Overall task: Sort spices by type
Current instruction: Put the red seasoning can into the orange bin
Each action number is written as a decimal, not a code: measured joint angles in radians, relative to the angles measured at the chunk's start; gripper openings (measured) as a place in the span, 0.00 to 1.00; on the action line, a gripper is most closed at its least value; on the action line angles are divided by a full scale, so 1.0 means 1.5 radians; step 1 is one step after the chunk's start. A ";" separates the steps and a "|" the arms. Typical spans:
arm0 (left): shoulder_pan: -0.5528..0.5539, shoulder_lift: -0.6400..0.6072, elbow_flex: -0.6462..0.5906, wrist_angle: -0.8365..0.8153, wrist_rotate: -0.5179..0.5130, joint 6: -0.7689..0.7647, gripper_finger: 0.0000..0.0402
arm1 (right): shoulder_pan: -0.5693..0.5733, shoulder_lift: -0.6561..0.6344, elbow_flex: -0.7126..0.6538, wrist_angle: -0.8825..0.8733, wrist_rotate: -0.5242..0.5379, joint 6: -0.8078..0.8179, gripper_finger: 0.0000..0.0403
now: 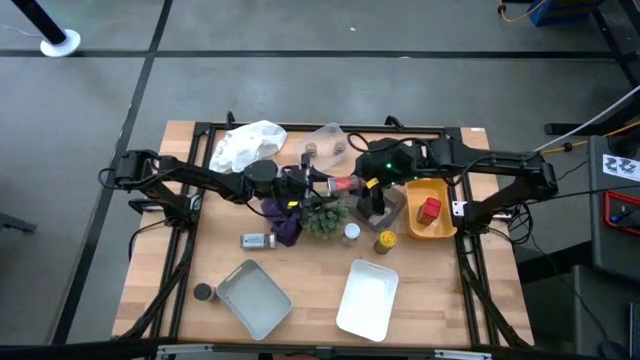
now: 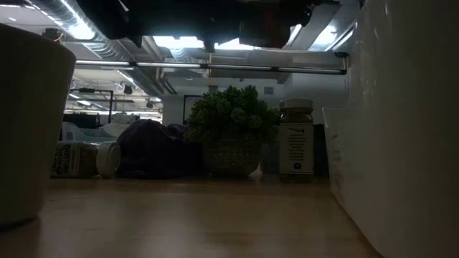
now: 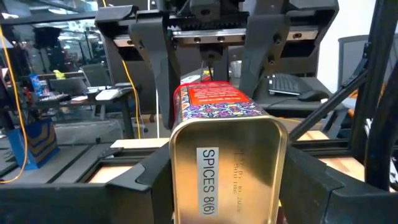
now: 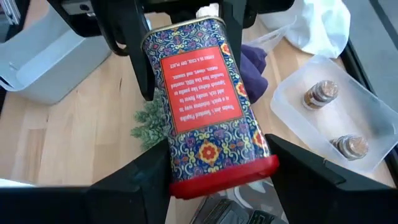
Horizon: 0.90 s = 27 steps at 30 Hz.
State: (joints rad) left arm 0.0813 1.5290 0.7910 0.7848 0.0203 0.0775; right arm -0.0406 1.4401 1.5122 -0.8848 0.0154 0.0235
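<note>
Overhead, the wooden bench (image 1: 310, 270) carries a grey tray and a white tray near the front, (image 1: 253, 297) and (image 1: 367, 298), with a yellow bin (image 1: 430, 222) at right. Both arms meet above the spiky plant (image 1: 323, 215). The left fingers (image 3: 155, 180) and right fingers (image 4: 130, 180) each clamp one end of the patterned red spice tin (image 4: 208, 106), held in mid-air between them.

Between my left gripper (image 1: 318, 181) and right gripper (image 1: 362, 184) a tin (image 1: 343, 184) hangs over the plant (image 1: 324, 213). Behind it, two jars (image 1: 338, 147) stand in a tray (image 1: 330, 135); right, another tin (image 1: 430, 209) lies in a bin (image 1: 412, 225).
</note>
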 joint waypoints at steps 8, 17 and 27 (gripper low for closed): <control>0.000 -0.002 -0.003 0.015 -0.003 -0.002 0.50 | 0.000 -0.006 -0.001 0.016 0.000 -0.005 0.58; 0.004 -0.001 -0.005 0.074 -0.004 -0.011 0.50 | 0.000 -0.010 0.000 0.036 0.009 -0.073 0.58; 0.004 -0.001 -0.005 0.081 -0.004 0.012 0.50 | 0.001 -0.004 0.000 0.051 0.047 -0.074 0.58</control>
State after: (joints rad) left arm 0.0875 1.5280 0.7830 0.9061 0.0139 0.0958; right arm -0.0390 1.4342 1.5116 -0.8084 0.0865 -0.0881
